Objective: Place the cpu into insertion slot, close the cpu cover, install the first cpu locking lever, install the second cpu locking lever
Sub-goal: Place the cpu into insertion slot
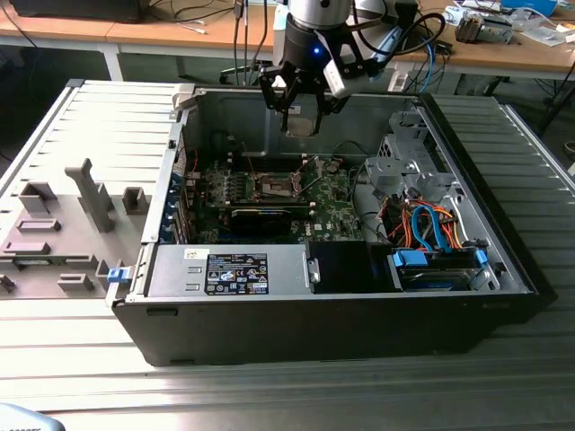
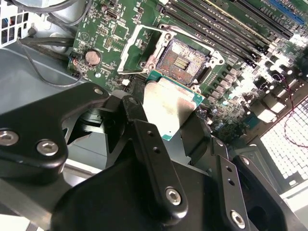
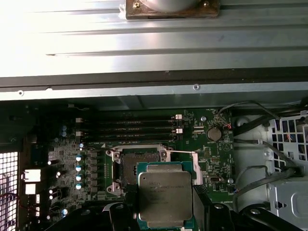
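Black claw (image 1: 301,117) is clamped on the small square grey-metal cpu (image 3: 165,195), hovering above the silver-rimmed insertion slot (image 3: 131,168) mid green circuit board (image 3: 211,159). Thin silvery cpu cover (image 2: 127,52) is flipped open, so nothing's seated yet; cover and both levers left

cpu (image 3: 165,192): grey-beige metallic face, green edge. insertion slot (image 3: 127,168): silvery rim, dark centre. circuit board (image 3: 211,159): green, striped with black memory slots (image 3: 127,127). gripper (image 1: 301,121): black. Exterior view: blue and orange cables (image 1: 429,229) at 3 o'clock of board; table (image 1: 269,395) ribbed grey.
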Available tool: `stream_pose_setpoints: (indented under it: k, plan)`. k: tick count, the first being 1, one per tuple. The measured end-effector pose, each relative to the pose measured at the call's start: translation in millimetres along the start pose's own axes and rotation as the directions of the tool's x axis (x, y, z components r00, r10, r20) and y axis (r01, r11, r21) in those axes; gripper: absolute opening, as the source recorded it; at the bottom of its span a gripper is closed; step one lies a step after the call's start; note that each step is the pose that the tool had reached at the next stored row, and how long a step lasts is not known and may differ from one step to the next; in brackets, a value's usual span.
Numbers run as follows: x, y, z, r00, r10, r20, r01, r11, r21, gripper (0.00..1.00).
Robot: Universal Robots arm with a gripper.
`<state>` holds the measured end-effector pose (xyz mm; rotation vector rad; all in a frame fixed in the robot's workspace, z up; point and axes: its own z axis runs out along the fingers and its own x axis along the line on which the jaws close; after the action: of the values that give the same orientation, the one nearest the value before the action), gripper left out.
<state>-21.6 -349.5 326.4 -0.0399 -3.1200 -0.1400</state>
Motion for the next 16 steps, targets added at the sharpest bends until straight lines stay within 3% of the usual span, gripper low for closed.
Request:
stream_pose_setpoints:
  k: [16]
  plan:
    - [-0.1, -0.3, 3.5, 1.0, 0.0, 0.0, 0.0, 1.0, 0.0, 0.54]
